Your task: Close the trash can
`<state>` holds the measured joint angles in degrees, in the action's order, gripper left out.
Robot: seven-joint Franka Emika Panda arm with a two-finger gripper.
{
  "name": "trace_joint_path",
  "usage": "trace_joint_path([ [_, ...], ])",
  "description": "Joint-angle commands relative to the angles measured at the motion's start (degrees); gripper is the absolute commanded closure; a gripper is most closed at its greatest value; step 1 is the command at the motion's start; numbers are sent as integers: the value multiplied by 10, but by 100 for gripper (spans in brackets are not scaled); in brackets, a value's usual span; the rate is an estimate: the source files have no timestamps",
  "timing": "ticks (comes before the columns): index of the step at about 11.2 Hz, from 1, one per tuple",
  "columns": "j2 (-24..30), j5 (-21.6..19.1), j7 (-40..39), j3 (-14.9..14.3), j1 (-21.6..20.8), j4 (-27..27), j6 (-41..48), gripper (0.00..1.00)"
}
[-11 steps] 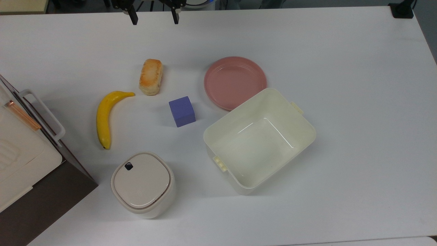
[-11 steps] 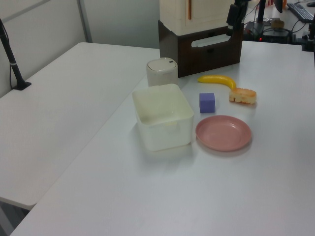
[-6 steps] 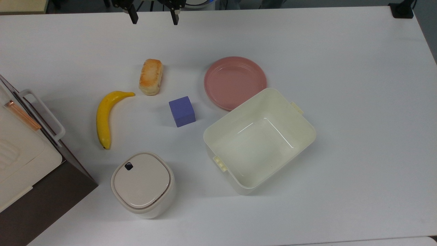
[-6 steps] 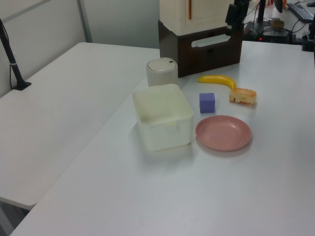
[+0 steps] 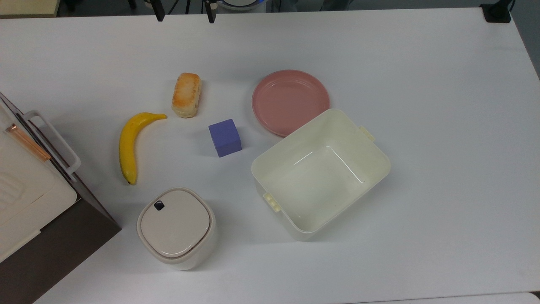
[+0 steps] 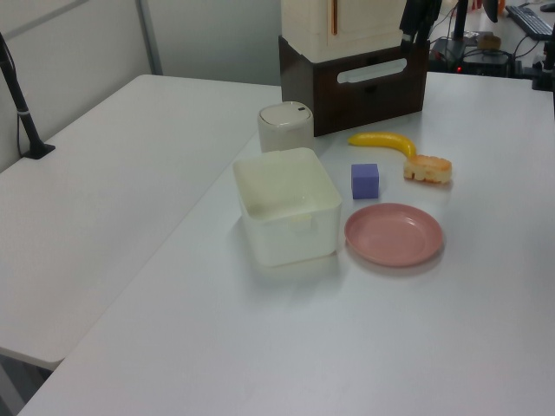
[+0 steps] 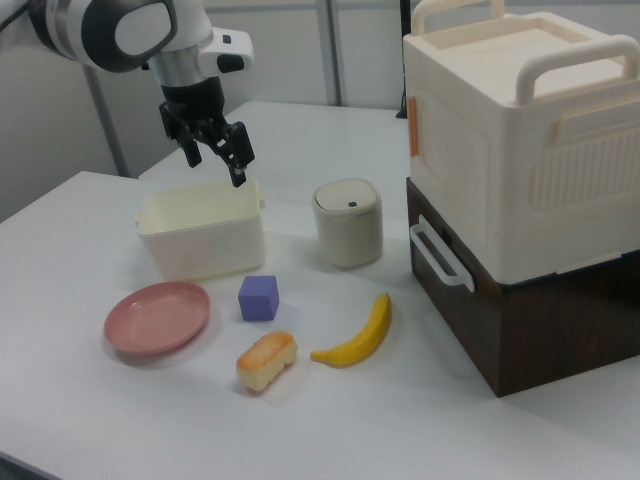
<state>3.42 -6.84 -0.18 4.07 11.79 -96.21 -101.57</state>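
Bright, even overhead light whitens the desk (image 5: 422,63). Shadows are soft and short, darkest beside the tub (image 5: 320,169). A faint glare line marks its floor. The left view is hazy.

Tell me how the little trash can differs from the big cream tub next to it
The trash can has its flat lid down, closed; the tub is open-topped and empty. The trash can is smaller with a rounded-square outline, while the tub is larger and rectangular. The trash can's lid carries a small black button; the tub has small tabs on its sides instead. Both are cream-coloured and stand upright on the white table.
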Motion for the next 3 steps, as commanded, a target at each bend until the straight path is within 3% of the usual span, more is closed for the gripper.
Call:
trace_joint_path([
  [1, 7, 3, 19, -4, -5, -10, -7, 0],
  [3, 7, 3, 19, -5, -5, -11, -7, 0],
])
